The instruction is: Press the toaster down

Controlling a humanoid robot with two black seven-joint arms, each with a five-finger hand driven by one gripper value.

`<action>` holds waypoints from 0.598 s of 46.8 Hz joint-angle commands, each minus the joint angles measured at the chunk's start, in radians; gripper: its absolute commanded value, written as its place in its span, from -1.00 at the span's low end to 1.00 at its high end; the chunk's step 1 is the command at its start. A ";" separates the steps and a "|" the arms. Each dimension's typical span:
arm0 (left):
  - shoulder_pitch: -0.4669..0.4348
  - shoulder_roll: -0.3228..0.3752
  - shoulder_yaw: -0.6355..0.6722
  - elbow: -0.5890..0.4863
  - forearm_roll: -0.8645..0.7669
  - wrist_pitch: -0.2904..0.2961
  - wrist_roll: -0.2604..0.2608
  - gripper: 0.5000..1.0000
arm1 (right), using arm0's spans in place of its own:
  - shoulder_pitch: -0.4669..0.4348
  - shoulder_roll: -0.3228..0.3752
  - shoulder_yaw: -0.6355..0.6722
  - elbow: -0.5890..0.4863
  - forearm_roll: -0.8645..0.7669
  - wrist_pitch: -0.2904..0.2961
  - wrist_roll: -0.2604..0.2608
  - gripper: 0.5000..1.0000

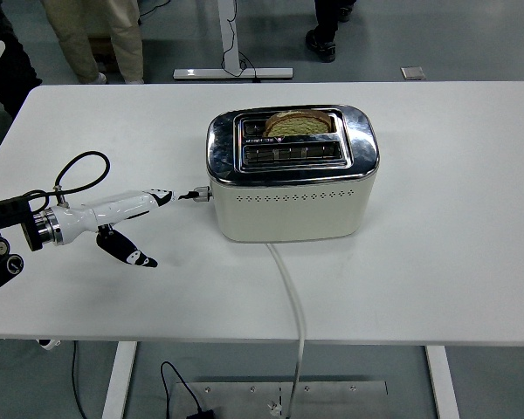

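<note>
the left hand [131, 218] reaches in over the white counter [454, 218], fingers spread and holding nothing, one fingertip [189, 195] at the lever [204, 195] on the toaster [292, 183], mid-counter. bread [299, 124] sits low in its far slot.

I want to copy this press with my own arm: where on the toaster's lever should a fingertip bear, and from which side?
Bear on the small lever knob jutting from the toaster's left end wall, coming from the left and pushing down from above. The knob sticks out sideways, so its top is exposed. The left robot hand reaches it with one extended finger, the others hanging clear.
</note>
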State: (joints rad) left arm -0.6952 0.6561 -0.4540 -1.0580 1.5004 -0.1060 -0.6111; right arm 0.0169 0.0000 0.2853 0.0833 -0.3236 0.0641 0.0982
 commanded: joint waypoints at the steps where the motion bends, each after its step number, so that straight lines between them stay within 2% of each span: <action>1: 0.000 -0.007 0.001 0.010 0.000 0.000 0.000 1.00 | 0.000 0.000 0.000 0.000 0.000 0.000 0.000 0.99; 28: 0.013 -0.021 0.028 0.046 -0.011 0.017 0.000 1.00 | 0.000 0.000 0.000 0.001 0.000 0.000 0.000 0.99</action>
State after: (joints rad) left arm -0.6847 0.6351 -0.4264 -1.0121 1.4910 -0.0904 -0.6108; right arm 0.0169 0.0000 0.2853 0.0839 -0.3236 0.0643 0.0981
